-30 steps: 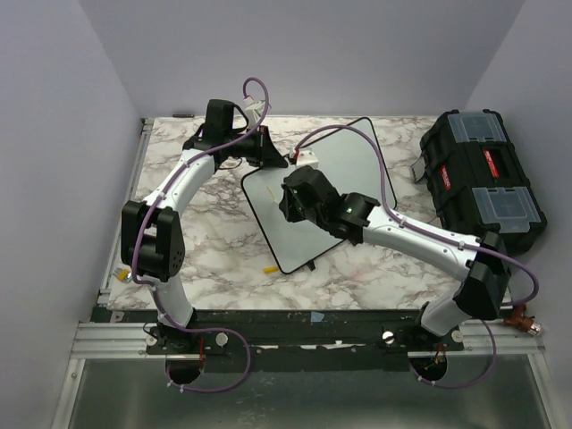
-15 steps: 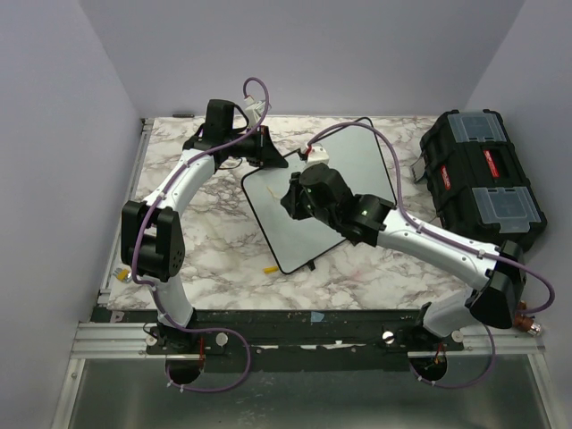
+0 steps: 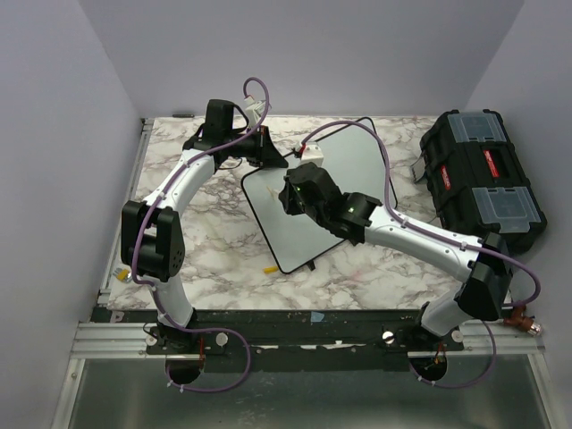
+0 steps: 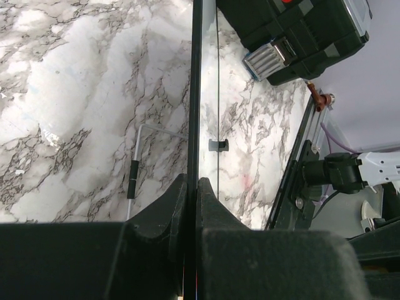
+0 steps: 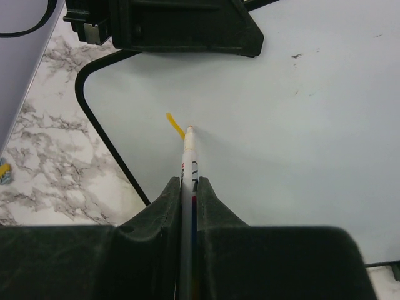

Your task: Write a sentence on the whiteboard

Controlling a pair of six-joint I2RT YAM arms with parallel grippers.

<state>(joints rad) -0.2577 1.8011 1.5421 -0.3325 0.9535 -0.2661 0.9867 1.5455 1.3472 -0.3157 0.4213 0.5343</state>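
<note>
The whiteboard (image 3: 344,170) lies tilted on the marble table, white with a thin black rim. My left gripper (image 3: 268,159) is shut on its far left edge; in the left wrist view the rim (image 4: 194,94) runs edge-on between the closed fingers (image 4: 192,181). My right gripper (image 5: 189,181) is shut on a white marker (image 5: 187,159), which points down at the whiteboard (image 5: 300,112). Its tip touches the board near the left corner. Of the sentence only one short yellow stroke (image 5: 174,124) shows, just left of the tip. The right gripper (image 3: 293,192) hovers over the board's left part.
A black toolbox (image 3: 483,179) stands at the right edge of the table, also seen as the toolbox (image 4: 294,31). A small yellow cap (image 3: 270,267) lies by the board's near corner. A thin white rod with a black band (image 4: 133,178) lies on the marble.
The right gripper with the marker swung a little to the right and slightly toward the front, then came back left. The left arm and the board have not moved.
</note>
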